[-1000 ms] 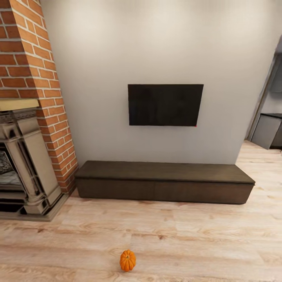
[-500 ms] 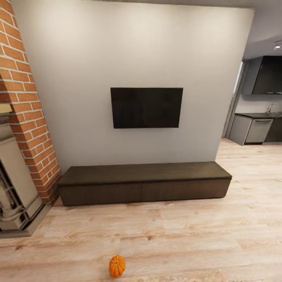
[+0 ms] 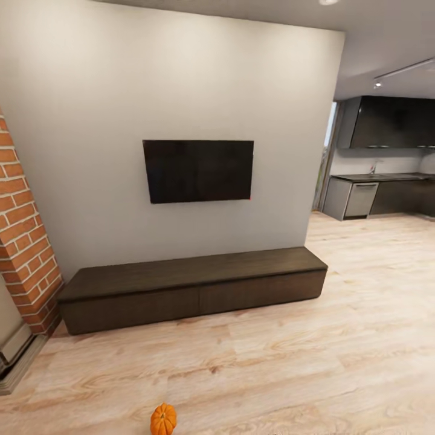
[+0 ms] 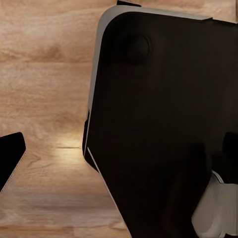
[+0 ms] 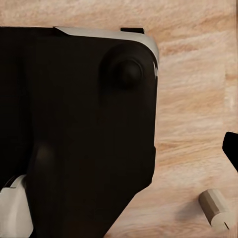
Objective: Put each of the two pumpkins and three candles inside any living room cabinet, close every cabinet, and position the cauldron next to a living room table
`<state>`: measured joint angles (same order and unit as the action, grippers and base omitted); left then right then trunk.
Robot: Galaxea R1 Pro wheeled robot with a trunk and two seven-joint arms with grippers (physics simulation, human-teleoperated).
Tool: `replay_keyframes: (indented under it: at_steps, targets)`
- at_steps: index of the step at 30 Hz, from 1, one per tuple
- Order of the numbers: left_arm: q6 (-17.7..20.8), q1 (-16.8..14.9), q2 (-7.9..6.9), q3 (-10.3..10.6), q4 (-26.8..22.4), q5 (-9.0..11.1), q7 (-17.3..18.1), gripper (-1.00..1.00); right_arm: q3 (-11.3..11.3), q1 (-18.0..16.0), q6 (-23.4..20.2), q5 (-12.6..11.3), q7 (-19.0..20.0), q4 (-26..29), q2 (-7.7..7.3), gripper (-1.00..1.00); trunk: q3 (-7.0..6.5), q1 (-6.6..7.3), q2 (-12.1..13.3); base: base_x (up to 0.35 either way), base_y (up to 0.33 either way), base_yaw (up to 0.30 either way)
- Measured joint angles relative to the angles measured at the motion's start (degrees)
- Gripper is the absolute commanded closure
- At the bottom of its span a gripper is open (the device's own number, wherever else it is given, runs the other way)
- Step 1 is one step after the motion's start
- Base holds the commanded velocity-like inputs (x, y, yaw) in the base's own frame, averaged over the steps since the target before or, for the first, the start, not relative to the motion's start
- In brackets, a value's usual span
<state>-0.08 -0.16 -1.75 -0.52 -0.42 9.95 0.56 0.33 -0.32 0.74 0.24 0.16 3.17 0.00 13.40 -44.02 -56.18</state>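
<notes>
Plank flooring of light wood (image 3: 338,338) is seen spreading across the room toward a dark kitchen (image 3: 386,157) at the far right. A plain pale wall (image 3: 181,90) carries a black flat wall-mounted television (image 3: 198,171), and below it the long, low, dark brown wooden cabinet (image 3: 193,290) is set against the wall with its flat fronts shut. A red brick chimney breast (image 3: 24,241) is cut off at the left edge, with a sliver of a grey fireplace base (image 3: 15,356) beneath it.

A small ribbed orange pumpkin (image 3: 163,420) stands on the floor well in front of the cabinet, partly cut off by the lower edge of the head view. How it lies relative to either claw cannot be told.

A large black robot body panel with a pale rim (image 4: 163,124) is seen over the floor in the left wrist view, and a similar panel (image 5: 74,134) in the right wrist view. A short stubby grey-tan cylindrical candle (image 5: 214,208) stands upright on the planks near that panel.

Dark corners (image 4: 10,156) at the picture edges cannot be identified. Whether either claw is released or clenched cannot be told.
</notes>
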Motion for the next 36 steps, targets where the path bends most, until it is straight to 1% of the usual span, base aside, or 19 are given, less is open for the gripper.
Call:
replay_keyframes:
  at_steps: [21, 36]
  targets:
    - [0.0, 0.0, 0.0, 0.0, 0.0, 0.07, -0.03, -1.0, 0.0, 0.0, 0.05, 0.0, 0.0, 0.0, 0.0, -1.0, -4.62, 4.62, 8.43, 0.0, 0.0, -0.255]
    - [0.0, 0.0, 0.0, -0.02, 0.01, 0.09, -0.08, -1.0, -0.05, 0.0, 0.05, 0.0, 0.0, 0.06, 0.0, -1.0, -7.42, 7.92, 14.46, 0.0, 0.0, -0.025]
